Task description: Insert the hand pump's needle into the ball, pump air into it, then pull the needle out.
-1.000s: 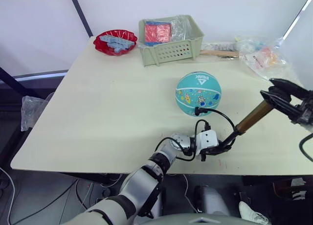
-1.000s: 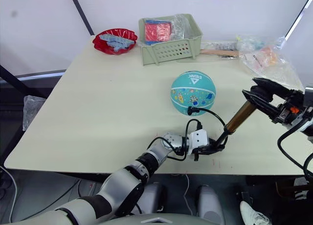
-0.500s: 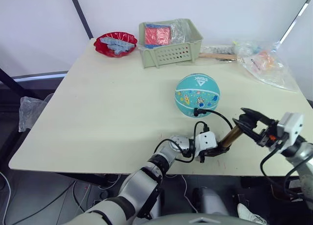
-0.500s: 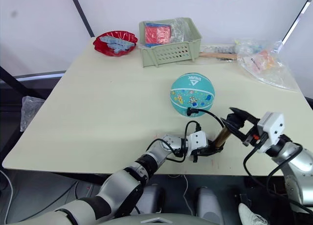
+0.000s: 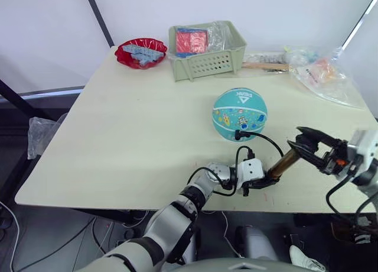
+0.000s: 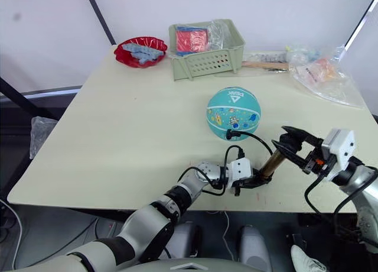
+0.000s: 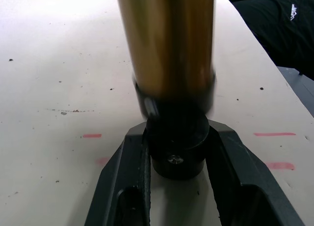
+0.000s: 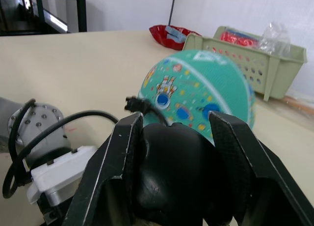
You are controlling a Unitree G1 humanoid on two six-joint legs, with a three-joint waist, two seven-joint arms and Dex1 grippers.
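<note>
Red bowl (image 5: 140, 52) with bluish pieces sits at the table's (image 5: 118, 136) far left, pale green perforated plastic basket (image 5: 207, 49) just right of it. Left gripper (image 5: 267, 180) near the front edge, fingers (image 7: 128, 179) pinching the black base cap of the gold-bronze metal hand pump (image 5: 284, 164), which tilts up to the right. Thin black hose (image 5: 260, 137) loops from there to the small black needle fitting (image 5: 239, 132), plugged into the near side of the teal ball with white lines and cartoon marks (image 5: 239, 113), mid-table. Right gripper (image 5: 312, 146) clamps the pump's black handle (image 8: 169, 174). Clear plastic bags (image 5: 319, 71) far right.
</note>
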